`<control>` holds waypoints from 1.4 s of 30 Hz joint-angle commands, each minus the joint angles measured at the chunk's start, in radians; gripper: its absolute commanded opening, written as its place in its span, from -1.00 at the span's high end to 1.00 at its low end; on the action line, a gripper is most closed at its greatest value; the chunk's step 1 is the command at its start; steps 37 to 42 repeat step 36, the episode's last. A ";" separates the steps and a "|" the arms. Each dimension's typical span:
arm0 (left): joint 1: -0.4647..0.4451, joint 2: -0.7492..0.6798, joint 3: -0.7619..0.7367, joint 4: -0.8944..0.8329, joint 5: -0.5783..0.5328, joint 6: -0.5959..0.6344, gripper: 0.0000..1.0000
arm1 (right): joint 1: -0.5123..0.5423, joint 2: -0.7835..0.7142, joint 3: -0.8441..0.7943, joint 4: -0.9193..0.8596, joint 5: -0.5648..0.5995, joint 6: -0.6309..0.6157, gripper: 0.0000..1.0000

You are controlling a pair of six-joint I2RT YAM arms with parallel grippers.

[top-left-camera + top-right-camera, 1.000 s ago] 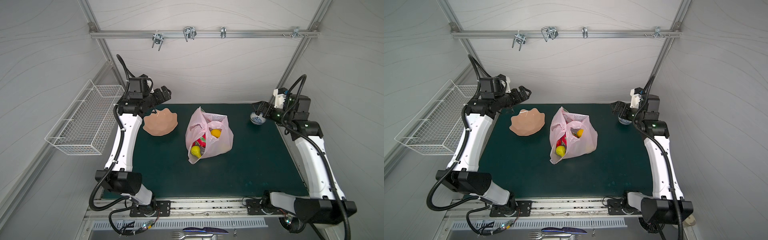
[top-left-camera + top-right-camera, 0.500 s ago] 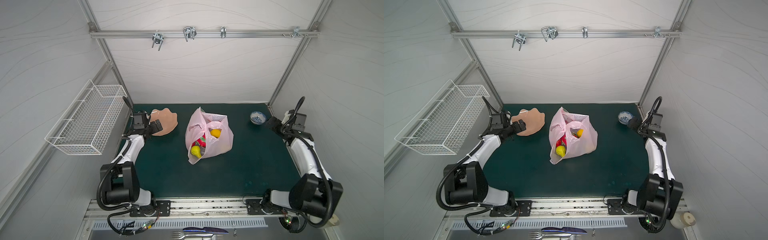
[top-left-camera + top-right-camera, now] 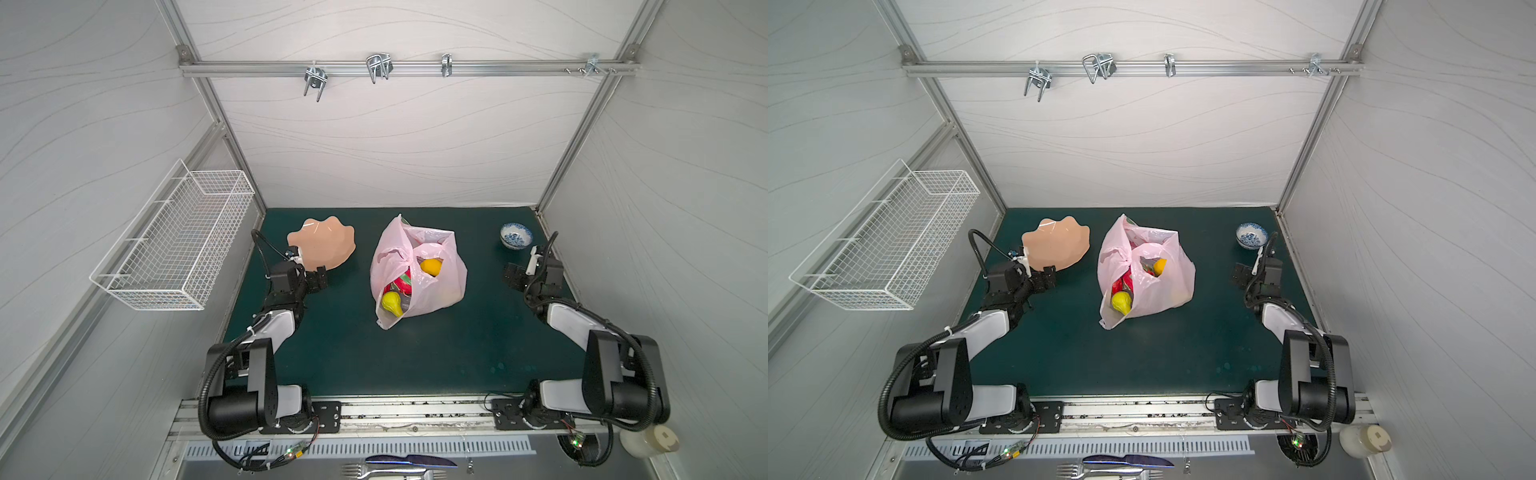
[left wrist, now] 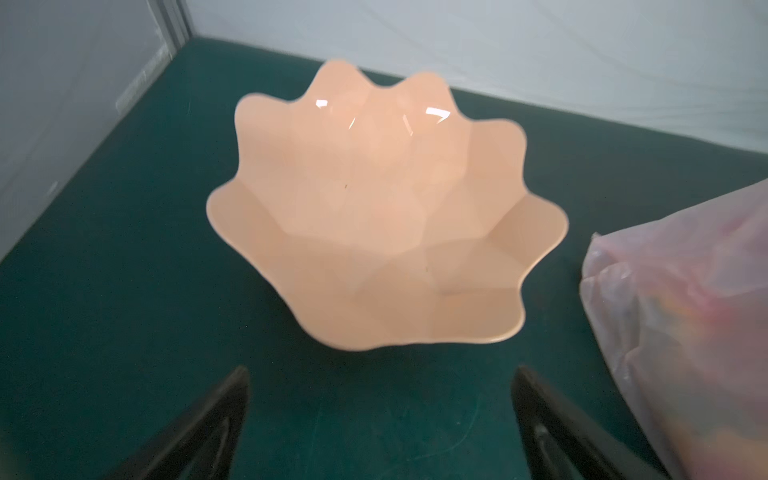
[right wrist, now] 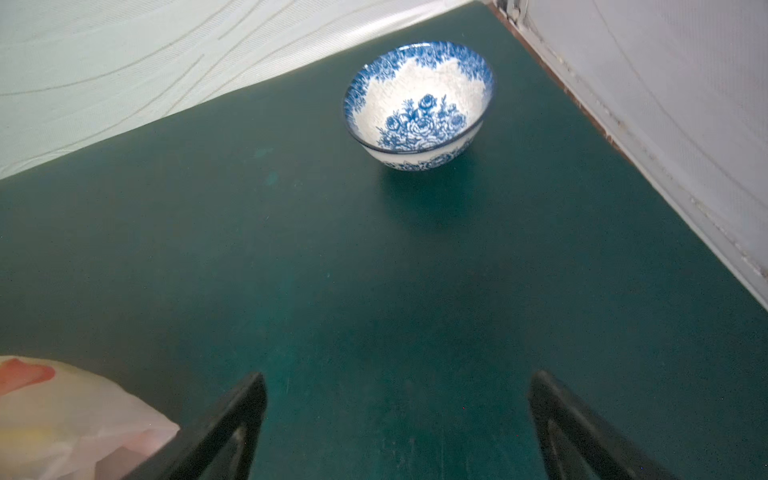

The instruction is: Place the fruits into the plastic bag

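Observation:
The pale-pink plastic bag (image 3: 417, 286) lies in the middle of the green mat (image 3: 374, 357), its mouth gaping. Inside it show a yellow lemon (image 3: 431, 266), a yellow-green pear (image 3: 392, 302) and a red piece (image 3: 401, 284); the same fruits show in both top views, with the pear (image 3: 1121, 301) nearest the opening. My left gripper (image 3: 316, 279) (image 4: 381, 372) sits low beside the peach dish, open and empty, with the bag's edge (image 4: 685, 316) off to one side. My right gripper (image 3: 513, 276) (image 5: 400, 376) is open and empty, apart from the bag (image 5: 62, 415).
A peach scalloped dish (image 3: 322, 245) (image 4: 386, 208) stands empty at the back left. A small blue-and-white bowl (image 3: 515, 236) (image 5: 419, 104) sits at the back right corner. A white wire basket (image 3: 178, 237) hangs on the left wall. Cutlery (image 3: 399, 465) lies beyond the front rail.
Both arms have come down from raised poses and folded back toward the front. Each gripper now sits low over the mat, still open. The bag and fruits have not moved.

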 commanded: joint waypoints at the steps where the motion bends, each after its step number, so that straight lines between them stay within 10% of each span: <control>1: -0.005 -0.002 -0.048 0.154 0.079 0.037 -0.99 | 0.048 -0.020 -0.048 0.178 0.077 -0.070 -0.98; 11: -0.067 0.238 -0.093 0.421 0.064 0.092 -0.99 | 0.186 0.228 -0.157 0.598 0.214 -0.180 -0.98; 42: -0.050 0.249 -0.081 0.424 0.053 0.054 -0.99 | 0.137 0.220 -0.109 0.479 0.172 -0.128 -0.98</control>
